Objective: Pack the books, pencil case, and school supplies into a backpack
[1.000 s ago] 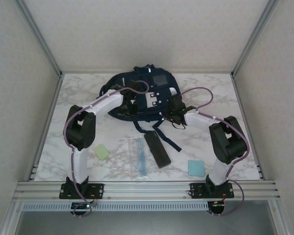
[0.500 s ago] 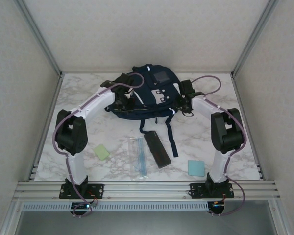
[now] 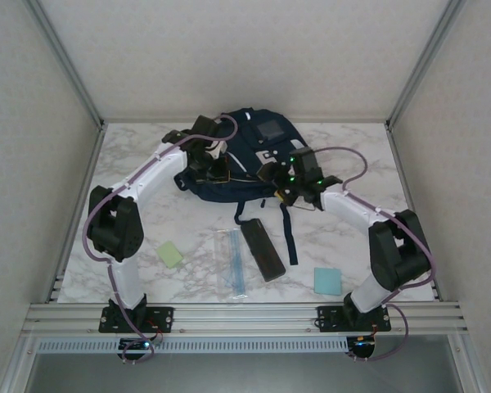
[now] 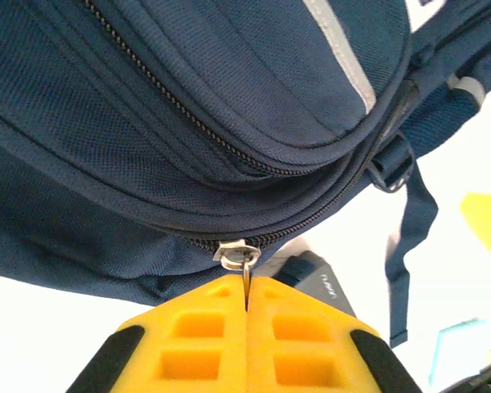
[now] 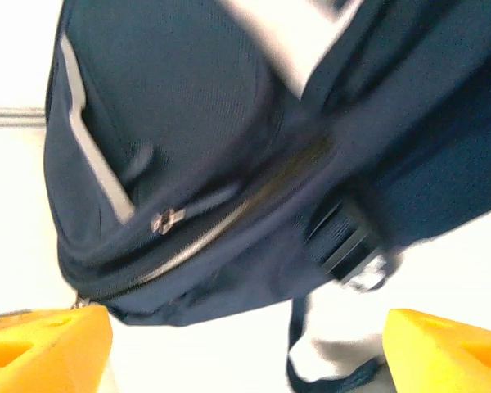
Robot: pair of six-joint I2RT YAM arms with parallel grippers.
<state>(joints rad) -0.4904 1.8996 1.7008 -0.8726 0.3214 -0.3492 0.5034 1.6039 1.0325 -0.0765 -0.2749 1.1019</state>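
The right tool (image 3: 288,173) has swung inward, jaws spread, beside the large navy-blue fabric backpack (image 3: 245,155) at the bench's (image 3: 196,229) rear. The left tool (image 4: 247,282) pinches its metal zipper pull (image 4: 244,264). Unzipping seems underway; next, drag the pull along.

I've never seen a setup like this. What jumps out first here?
A big navy backpack lies at the far middle of the table. The left pincer is shut on its metal zipper pull; the right pincer hangs open beside it. A black pencil case lies nearer.

Bright, even light; the backpack (image 5: 229,164) blurs in the right wrist view.
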